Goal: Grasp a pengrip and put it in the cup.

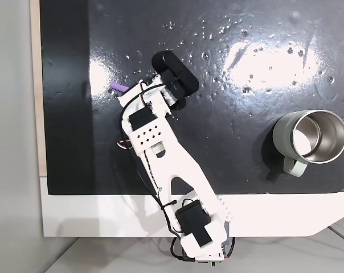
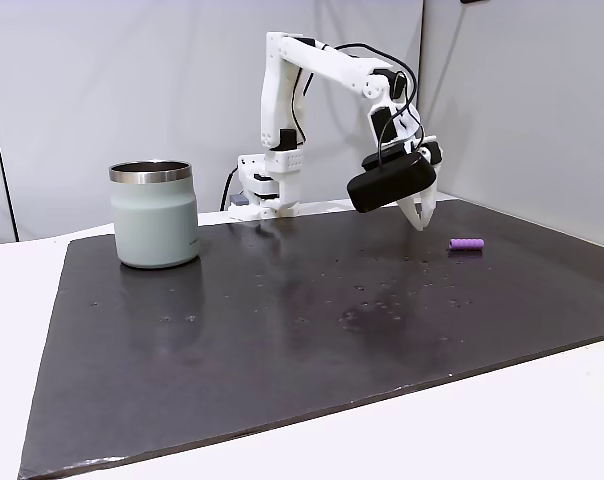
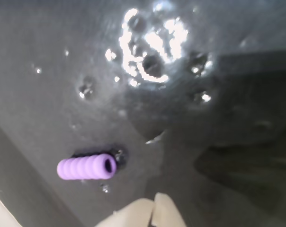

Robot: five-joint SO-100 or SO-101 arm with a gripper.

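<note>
Pengrip (image 3: 86,168) on glossy black mat (image 2: 282,320), grey walls (image 2: 112,90)

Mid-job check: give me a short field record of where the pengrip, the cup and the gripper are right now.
pengrip: purple ribbed tube, lying on its side on the black mat, not held
cup: sage-green mug, upright on the mat, far from the pengrip
gripper: tips close together, above the mat beside the pengrip, apart from it, holding nothing
task state: grasp not yet made; nothing purple seen inside the steel interior in a fixed view
</note>
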